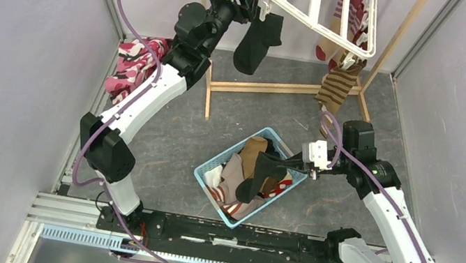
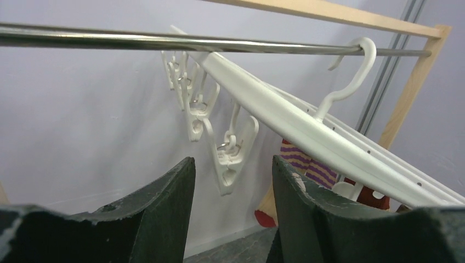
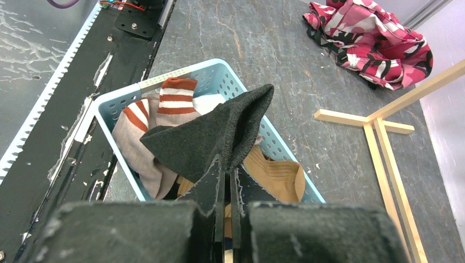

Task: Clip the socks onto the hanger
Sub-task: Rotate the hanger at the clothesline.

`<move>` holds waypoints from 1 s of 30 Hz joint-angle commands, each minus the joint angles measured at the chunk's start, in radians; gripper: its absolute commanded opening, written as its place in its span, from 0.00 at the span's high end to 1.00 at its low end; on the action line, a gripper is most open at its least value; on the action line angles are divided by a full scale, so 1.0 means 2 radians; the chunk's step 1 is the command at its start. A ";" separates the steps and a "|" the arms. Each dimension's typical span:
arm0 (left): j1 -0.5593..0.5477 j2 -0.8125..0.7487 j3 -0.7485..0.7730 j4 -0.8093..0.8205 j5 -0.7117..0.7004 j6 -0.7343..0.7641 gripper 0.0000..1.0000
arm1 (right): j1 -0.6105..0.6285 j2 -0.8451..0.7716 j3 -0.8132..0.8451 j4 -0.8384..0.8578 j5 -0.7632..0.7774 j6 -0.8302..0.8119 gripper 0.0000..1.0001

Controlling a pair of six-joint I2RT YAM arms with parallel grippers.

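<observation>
The white hanger [image 1: 309, 13] hangs from a metal rod [image 2: 164, 41] at the back. A black sock [image 1: 257, 43] dangles from its left end, and brown striped [image 1: 338, 84] and red-white striped socks [image 1: 349, 12] hang at its right end. My left gripper [image 1: 257, 5] is raised beside the hanger's left end and stands open, empty; a free white clip [image 2: 229, 167] dangles just beyond its fingertips. My right gripper [image 3: 227, 164] hovers over the basket, shut on a dark sock [image 3: 214, 137] lifted out of the pile.
The light blue mesh basket [image 3: 214, 68] holds a tan sock [image 3: 279, 175] and a grey sock with a red-white cuff [image 3: 175, 101]. A pink patterned cloth [image 1: 133, 63] lies at the left. The wooden stand's feet [image 1: 279, 89] cross the floor behind the basket.
</observation>
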 commanded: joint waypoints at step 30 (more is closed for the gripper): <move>-0.031 0.018 0.028 0.089 -0.031 0.020 0.48 | -0.001 0.009 0.029 -0.024 -0.005 -0.027 1.00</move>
